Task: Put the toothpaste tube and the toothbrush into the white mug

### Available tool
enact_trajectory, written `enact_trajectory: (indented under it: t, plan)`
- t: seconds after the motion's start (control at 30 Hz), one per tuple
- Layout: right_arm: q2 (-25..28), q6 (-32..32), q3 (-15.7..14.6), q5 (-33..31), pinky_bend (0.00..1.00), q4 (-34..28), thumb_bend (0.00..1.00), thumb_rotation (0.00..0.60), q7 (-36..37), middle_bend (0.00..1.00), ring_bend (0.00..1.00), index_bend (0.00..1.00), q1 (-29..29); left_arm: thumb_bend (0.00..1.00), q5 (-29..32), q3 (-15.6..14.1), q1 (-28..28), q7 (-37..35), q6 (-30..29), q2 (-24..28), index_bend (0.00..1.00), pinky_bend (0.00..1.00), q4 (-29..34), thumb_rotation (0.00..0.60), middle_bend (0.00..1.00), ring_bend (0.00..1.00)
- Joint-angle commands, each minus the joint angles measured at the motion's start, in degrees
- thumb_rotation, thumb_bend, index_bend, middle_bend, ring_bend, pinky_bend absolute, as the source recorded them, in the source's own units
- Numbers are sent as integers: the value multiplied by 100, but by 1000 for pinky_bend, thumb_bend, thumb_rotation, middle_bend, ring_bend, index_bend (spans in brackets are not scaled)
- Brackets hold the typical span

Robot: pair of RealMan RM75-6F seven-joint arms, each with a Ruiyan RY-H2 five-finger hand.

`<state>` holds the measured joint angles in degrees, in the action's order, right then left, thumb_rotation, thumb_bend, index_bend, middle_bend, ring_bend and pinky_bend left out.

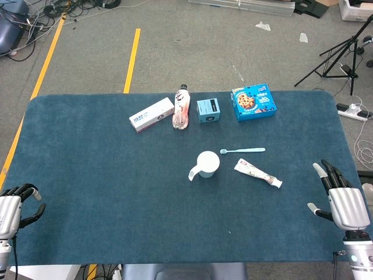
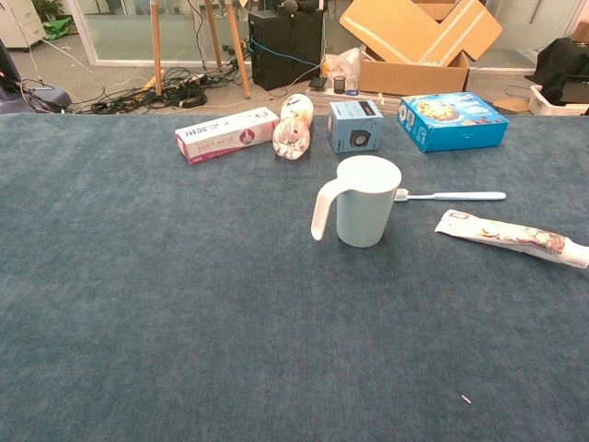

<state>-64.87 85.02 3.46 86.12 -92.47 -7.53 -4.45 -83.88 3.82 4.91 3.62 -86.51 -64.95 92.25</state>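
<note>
White mug (image 1: 208, 164) stands upright mid-table on the blue cloth (image 1: 105, 175), handle toward the robot's left. Toothbrush (image 1: 243, 150) lies flat just behind & to the right of it, head end nearest the mug, not touching. Toothpaste tube (image 1: 258, 172) lies flat, angled, right of the mug, a bit apart. Left hand (image 1: 14, 205) at the near-left table edge, fingers curled in, nothing in it. Right hand (image 1: 341, 195) at the near-right edge, fingers apart, empty. Back row: pink-white box (image 1: 151, 115), bottle (image 1: 182, 107) on its side, small blue box (image 1: 208, 110), cookie box (image 1: 253, 102).
</note>
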Motion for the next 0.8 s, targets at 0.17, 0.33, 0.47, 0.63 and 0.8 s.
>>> enact_trajectory:
  t: [0.17, 0.33, 0.47, 0.63, 0.8]
  plan:
    - [-62, -315, -7, -89, 396, 70, 71, 600, 45, 64, 118, 54, -138, 289, 124, 26, -22, 19, 26, 6, 543, 437, 31, 600, 417, 431]
    - [-218, -486, 114, -302, 395, 199, 71, 600, 88, 71, 119, 61, -255, 289, 193, 63, -53, -70, 0, 44, 543, 439, 32, 600, 418, 431]
    - [-346, -562, 223, -384, 387, 270, 69, 600, -86, 70, 118, 62, -382, 289, 176, 77, -64, -141, -30, 75, 497, 440, 61, 600, 418, 431]
    - [-395, -813, 428, -591, 349, 110, 66, 600, -642, 41, 89, 62, -671, 290, 12, 24, -77, -195, -87, 93, 464, 443, 125, 600, 418, 431]
    - [-571, -1104, 570, -834, 294, 165, 56, 600, -1093, 1, 24, 62, -965, 289, -44, 16, -80, -225, -115, 97, 444, 444, 156, 600, 418, 432]
